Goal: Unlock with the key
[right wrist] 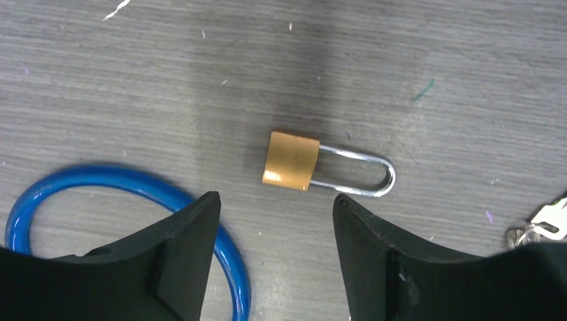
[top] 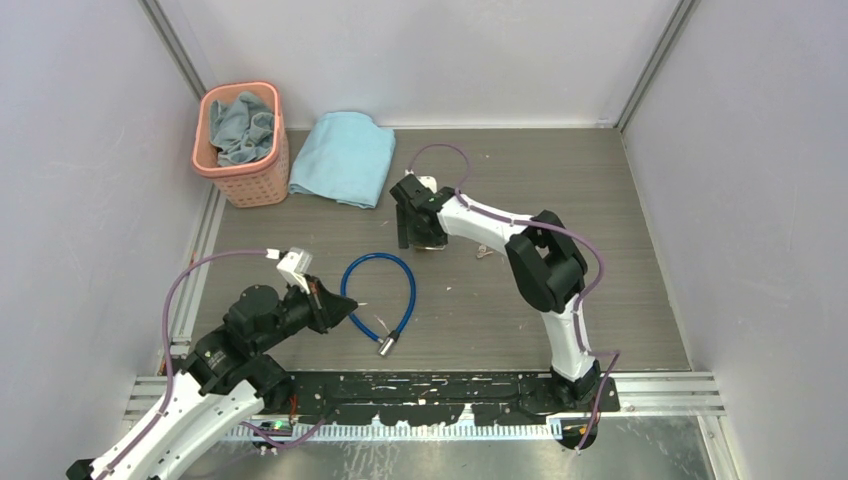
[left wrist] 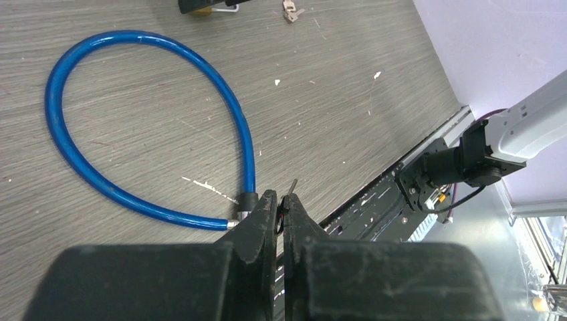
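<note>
Left gripper (left wrist: 281,202) hangs well above the table (left wrist: 368,100), jaws pinched shut on the key (left wrist: 293,185), with only a thin sliver showing past the tips, near the capped end of the blue cable (left wrist: 67,154). Right gripper (right wrist: 274,198) is well apart from it, jaws open with nothing between them, pointed down at the brass padlock (right wrist: 291,160), which lies flat, both legs of its shackle (right wrist: 364,175) in the body, touching neither finger. Small silvery pieces (right wrist: 548,217) lie just past the shackle, partly hidden behind one finger; can't tell what they are.
</note>
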